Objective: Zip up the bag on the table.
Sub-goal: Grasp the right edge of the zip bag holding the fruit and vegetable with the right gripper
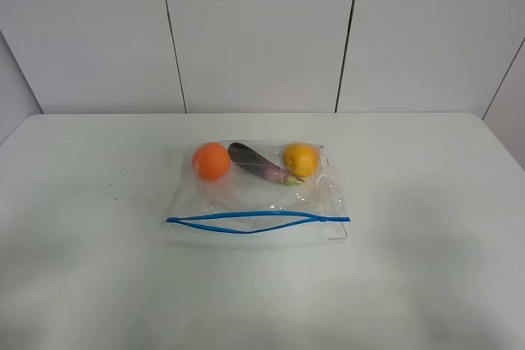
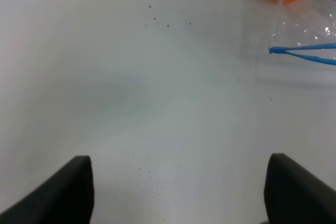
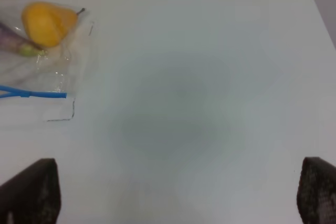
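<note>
The bag (image 1: 254, 194) lies flat near the middle of the table (image 1: 426, 284), its long edges running side to side in the high view. We note that its blue zipper strip (image 1: 256, 220) follows the long edge nearer the camera. The strip's two tracks bow apart along most of their length and meet only at the ends, so the mouth is unsealed.

Through the clear plastic we see three items lined up along the far edge: an orange (image 1: 212, 161) toward the left, a dark purple eggplant (image 1: 261, 165) in the middle, and a yellow fruit (image 1: 301, 158) toward the right.

A few dark specks (image 1: 119, 186) mark the tabletop left of the bag.

The left gripper (image 2: 181, 192) hovers over bare table, well apart from the bag's left end. Its fingers (image 2: 73, 192) are spread wide, with nothing between them. The right gripper (image 3: 176, 192) likewise sits over bare table off the bag's right end. Its fingers (image 3: 31, 192) are just as widely parted and hold nothing. Neither gripper shows in the high view.

White wall panels (image 1: 262, 30) stand behind the table.
</note>
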Available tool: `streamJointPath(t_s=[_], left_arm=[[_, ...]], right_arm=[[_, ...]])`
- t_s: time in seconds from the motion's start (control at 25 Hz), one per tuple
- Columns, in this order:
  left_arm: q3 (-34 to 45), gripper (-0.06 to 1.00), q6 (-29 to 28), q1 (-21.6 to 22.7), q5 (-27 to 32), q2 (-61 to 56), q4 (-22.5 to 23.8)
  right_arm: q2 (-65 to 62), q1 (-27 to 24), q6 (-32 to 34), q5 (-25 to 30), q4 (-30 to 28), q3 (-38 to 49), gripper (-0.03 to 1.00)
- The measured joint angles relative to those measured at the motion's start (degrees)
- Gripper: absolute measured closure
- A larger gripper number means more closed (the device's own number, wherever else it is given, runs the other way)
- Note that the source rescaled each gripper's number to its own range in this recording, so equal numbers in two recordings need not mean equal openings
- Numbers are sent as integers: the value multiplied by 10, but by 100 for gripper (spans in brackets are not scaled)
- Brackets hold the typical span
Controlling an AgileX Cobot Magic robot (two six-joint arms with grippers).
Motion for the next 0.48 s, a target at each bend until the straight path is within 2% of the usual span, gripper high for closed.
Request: streamJointPath(t_s=[0.48], left_arm=[[0, -6, 0, 0, 0, 0, 0]], right_arm=[[6, 0, 0, 0, 0, -1, -3]])
